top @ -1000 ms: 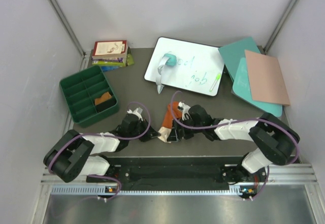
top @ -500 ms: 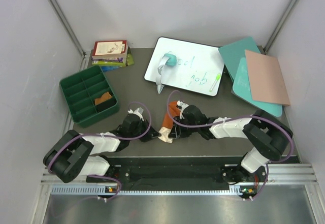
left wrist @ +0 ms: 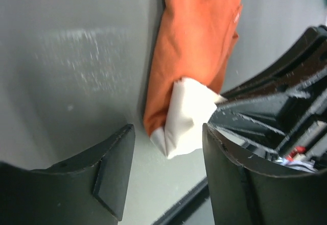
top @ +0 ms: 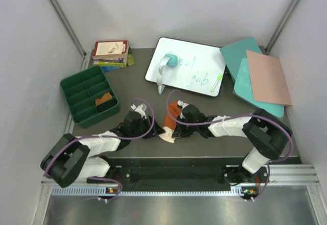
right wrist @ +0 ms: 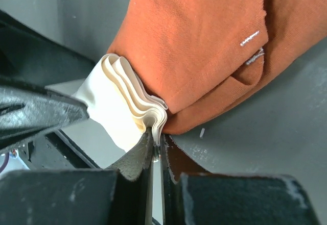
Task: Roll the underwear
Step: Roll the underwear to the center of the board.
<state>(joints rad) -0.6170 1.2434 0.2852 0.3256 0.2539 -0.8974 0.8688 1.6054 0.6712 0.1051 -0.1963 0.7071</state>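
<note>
One rust-orange brief (top: 171, 114) lies folded narrow near the worktop's (top: 138, 90) near edge. Left wrist: left pincer (left wrist: 167, 133) released, facing the white waistband (left wrist: 186, 113). Right wrist: right pincer (right wrist: 155, 141) clenched on that waistband. Rolling likely starts now and calls for turning it over the cloth.

The rust brief (top: 172, 117) lies folded into a narrow strip at 6 o'clock on the table (top: 138, 84), its long axis running from 12 to 6. Its cream waistband (right wrist: 125, 100) is bunched in stacked layers at the 6 o'clock end, the layered edge pinched by the right gripper (right wrist: 155, 139). A tan-orange brief (top: 104, 99) sits bundled in a compartment on the 4 o'clock side of the tray (top: 62, 85), at the table's 9 o'clock.
</note>
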